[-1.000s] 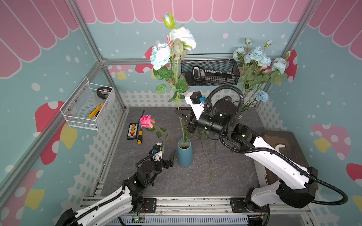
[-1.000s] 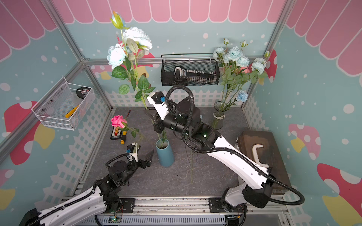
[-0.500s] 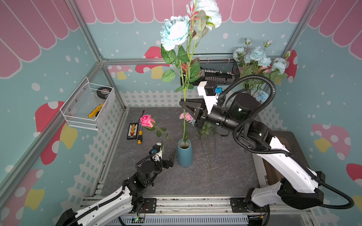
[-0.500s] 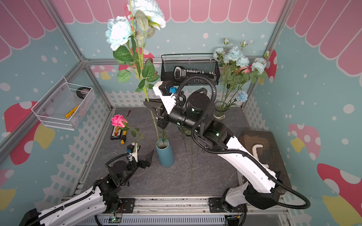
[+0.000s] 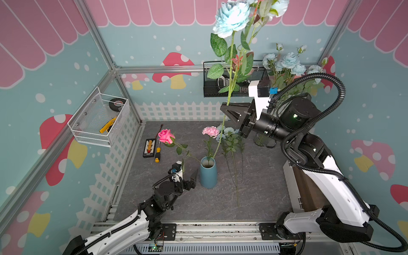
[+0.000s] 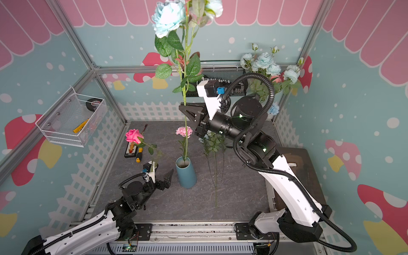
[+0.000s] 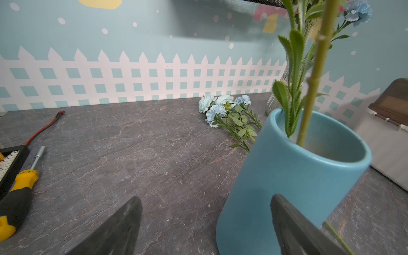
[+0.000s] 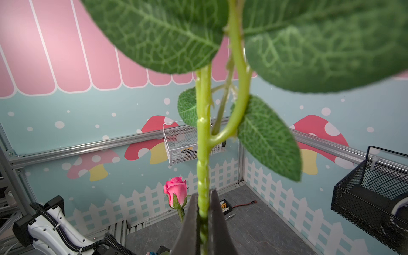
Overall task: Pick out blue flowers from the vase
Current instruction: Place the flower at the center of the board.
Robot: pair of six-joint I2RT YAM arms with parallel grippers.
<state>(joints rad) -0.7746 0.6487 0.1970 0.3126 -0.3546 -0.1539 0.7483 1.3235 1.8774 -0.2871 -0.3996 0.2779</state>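
Right arm: it has climbed over the last second and carried its catch upward. The right gripper [image 5: 227, 108] is clamped tight on the stem, and the right wrist view shows its jaws pressed to either side.
Tall pale-blue ruffled artificial flower [image 5: 231, 18]: its blooms sat in the upper part of the picture a second ago and now reach the upper edge in both top views. The long green leafy stem runs down from the gripper, and its foot is still inside the vase mouth.
Meaning for the task: this blue flower is mostly drawn out but not yet free. It probably needs more lift before it can be moved aside.
Matte blue ceramic vase [image 5: 208, 174]: upright and unmoved. It also holds a frilly pink carnation [image 5: 210, 130] and a leaning pink rose [image 5: 166, 135].
Left gripper [image 7: 204, 205]: jaws wide apart and holding nothing, low over the table just beside the vase, as before.
Small-bloomed blue flower sprays [image 5: 229, 136]: already out, lying flat on the grey stone-look tabletop [image 5: 176, 209] beside the vase.
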